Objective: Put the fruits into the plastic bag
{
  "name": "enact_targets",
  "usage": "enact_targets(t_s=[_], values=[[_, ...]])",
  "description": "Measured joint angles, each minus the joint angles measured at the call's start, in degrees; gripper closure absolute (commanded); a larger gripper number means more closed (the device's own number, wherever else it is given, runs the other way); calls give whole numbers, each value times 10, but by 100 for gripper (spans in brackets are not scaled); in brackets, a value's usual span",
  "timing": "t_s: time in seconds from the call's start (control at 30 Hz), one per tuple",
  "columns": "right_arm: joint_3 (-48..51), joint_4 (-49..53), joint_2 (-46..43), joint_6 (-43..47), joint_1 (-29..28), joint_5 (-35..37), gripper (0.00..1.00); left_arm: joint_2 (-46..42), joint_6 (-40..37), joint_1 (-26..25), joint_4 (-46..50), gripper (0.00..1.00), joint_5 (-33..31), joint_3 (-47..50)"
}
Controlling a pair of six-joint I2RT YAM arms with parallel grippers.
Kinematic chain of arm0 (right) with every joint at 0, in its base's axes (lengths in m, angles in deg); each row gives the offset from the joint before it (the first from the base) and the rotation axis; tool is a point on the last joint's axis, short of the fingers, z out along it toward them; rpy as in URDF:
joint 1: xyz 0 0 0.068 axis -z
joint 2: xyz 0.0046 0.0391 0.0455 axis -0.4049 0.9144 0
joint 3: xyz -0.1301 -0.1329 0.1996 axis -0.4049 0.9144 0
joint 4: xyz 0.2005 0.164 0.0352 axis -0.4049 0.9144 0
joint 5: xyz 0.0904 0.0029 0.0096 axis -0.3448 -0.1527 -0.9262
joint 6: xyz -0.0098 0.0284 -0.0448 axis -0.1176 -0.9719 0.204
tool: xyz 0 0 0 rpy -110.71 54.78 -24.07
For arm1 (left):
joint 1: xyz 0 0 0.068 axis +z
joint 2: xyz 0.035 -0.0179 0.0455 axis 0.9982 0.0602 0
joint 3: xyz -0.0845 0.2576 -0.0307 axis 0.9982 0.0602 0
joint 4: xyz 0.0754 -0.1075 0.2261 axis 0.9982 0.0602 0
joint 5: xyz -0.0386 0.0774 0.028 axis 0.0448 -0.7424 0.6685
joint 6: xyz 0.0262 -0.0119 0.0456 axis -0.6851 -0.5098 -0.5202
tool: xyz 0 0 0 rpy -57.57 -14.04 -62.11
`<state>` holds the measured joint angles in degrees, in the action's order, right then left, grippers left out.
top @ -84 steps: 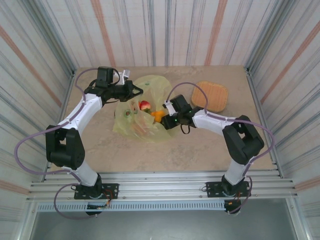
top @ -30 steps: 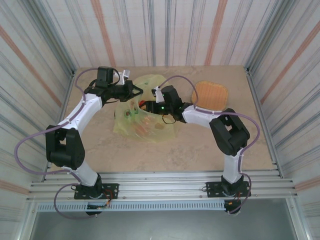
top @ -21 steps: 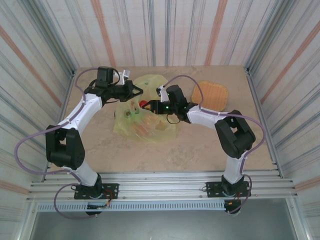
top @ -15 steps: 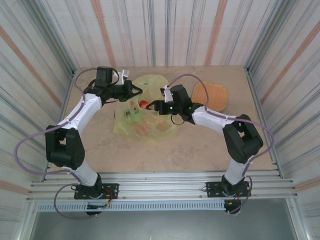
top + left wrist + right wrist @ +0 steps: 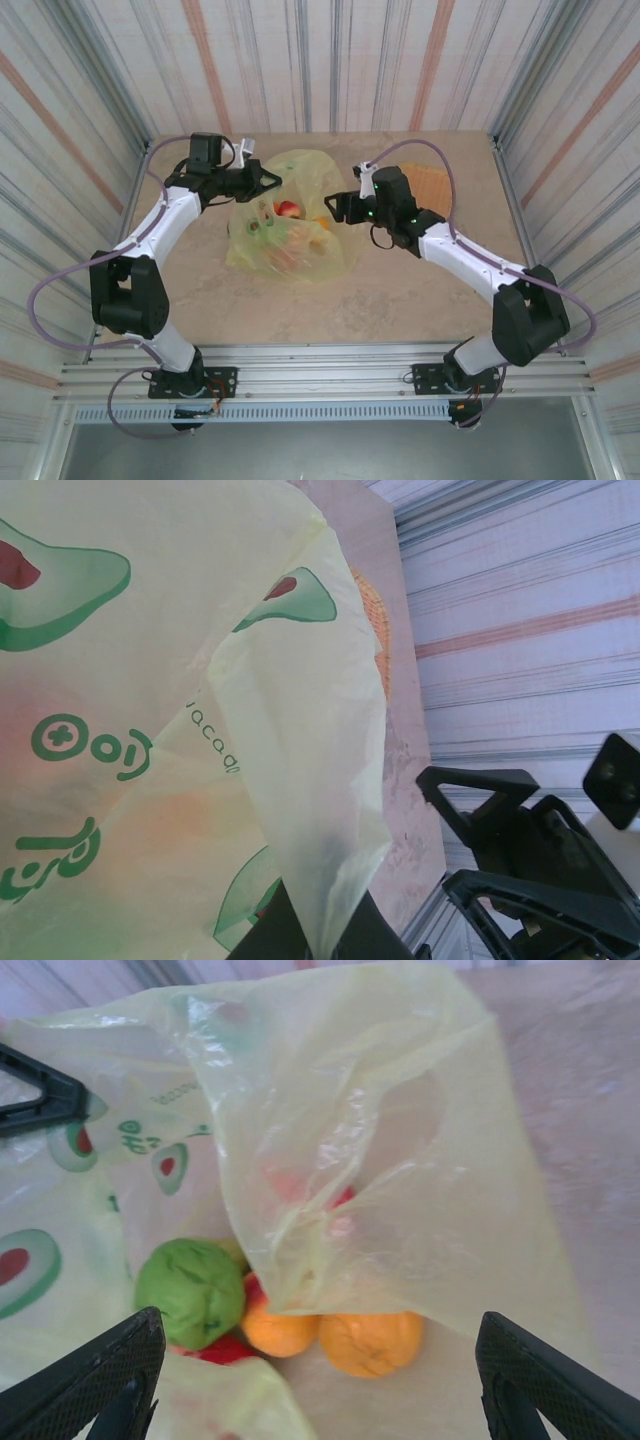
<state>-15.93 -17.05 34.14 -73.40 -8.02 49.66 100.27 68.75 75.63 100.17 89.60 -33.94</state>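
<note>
The table carries the plastic bag spread left of centre, its long axis running from the far edge toward the arms. It is a thin, crinkled, yellow-green film printed with halved avocados. The round woven tray lies well apart from it on the far right, partly behind the right arm.

The bag sits between the two arms. The left gripper is clamped on the bag's far-left rim, and in the left wrist view the film runs down between its closed fingers, holding that edge lifted. The right gripper hovers just beside the bag's right edge with its jaws wide apart and nothing between them. From this gripper the bag lies to the left and a little below, and the mouth opens toward it, so the right arm is the one placed to reach in.

The fruits lie in a touching cluster inside the bag, near the open edge. The right wrist view shows a green one, two orange ones and a red one in the open, with a pinkish one blurred behind a fold of film. All are small and rounded, and each is narrower than the gap between the open jaws. Judging by that, the filling looks close to finished
</note>
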Motion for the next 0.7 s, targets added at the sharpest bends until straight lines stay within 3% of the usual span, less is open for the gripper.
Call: enact_targets(t_s=[0.13,0.27,0.53,0.7], values=[[10,31,-17,21,18,53,17,0,0,0,0,100,0,0],[31,56,-16,16,53,61,17,0,0,0,0,100,0,0],[82,61,44,-37,64,14,19,0,0,0,0,100,0,0],[90,37,96,-73,65,-21,28,0,0,0,0,100,0,0]])
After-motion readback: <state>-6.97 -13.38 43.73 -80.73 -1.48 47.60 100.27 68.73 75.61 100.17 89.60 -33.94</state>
